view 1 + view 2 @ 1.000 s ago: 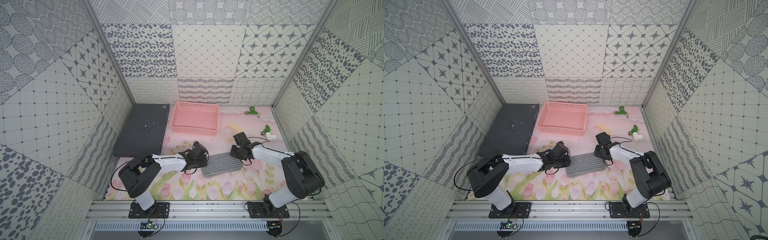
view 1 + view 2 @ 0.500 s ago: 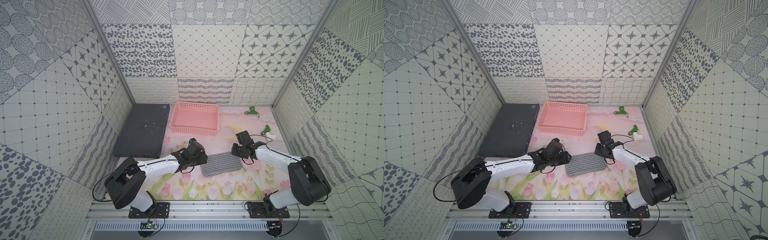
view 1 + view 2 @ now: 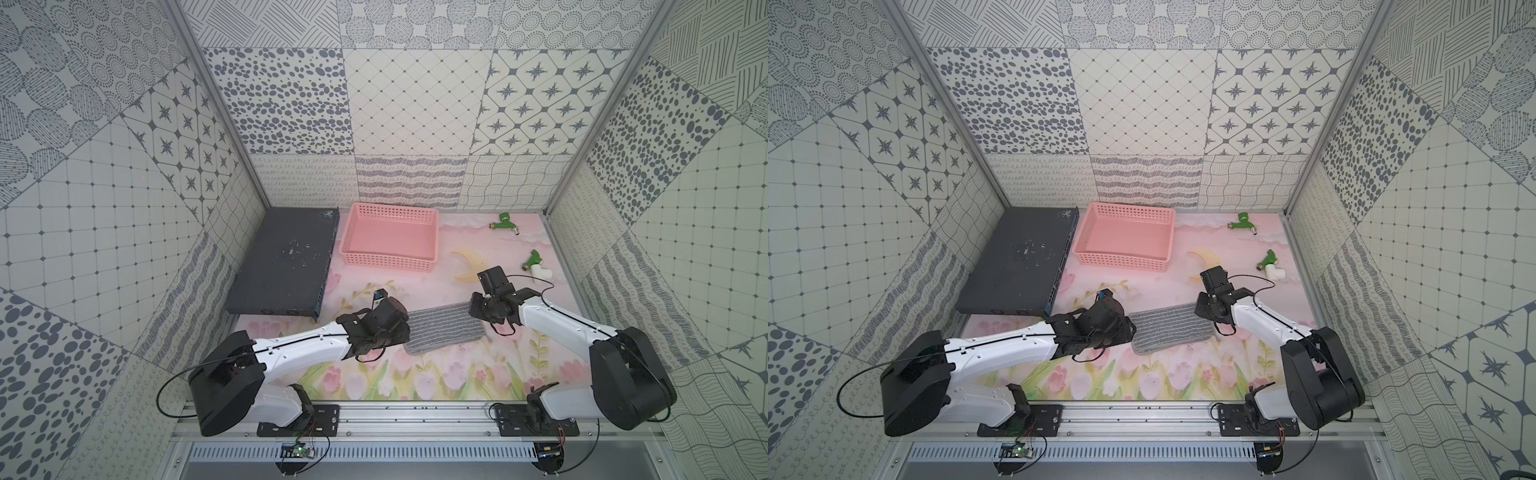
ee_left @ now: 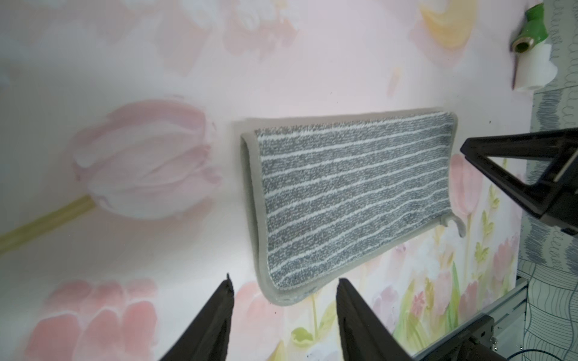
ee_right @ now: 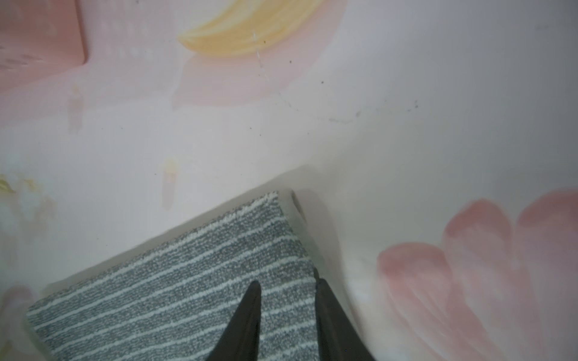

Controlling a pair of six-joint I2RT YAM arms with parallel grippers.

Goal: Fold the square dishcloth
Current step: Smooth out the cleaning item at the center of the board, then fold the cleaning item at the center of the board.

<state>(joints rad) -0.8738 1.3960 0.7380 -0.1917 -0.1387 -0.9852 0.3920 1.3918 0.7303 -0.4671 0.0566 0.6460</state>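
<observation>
Left gripper (image 4: 284, 281) has just released, jaws wide at left end of cloth (image 3: 446, 330); right gripper (image 5: 287, 281) loosening, narrowly parted over right edge, gripping nothing — fold looks laid, flat.

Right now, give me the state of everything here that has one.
square dishcloth: folded in half, lying flat, unheld.
left end effector: open, empty, at the dishcloth's end.
right end effector: slightly open, empty, over the opposite end.
pink basket: upright, empty.
</observation>
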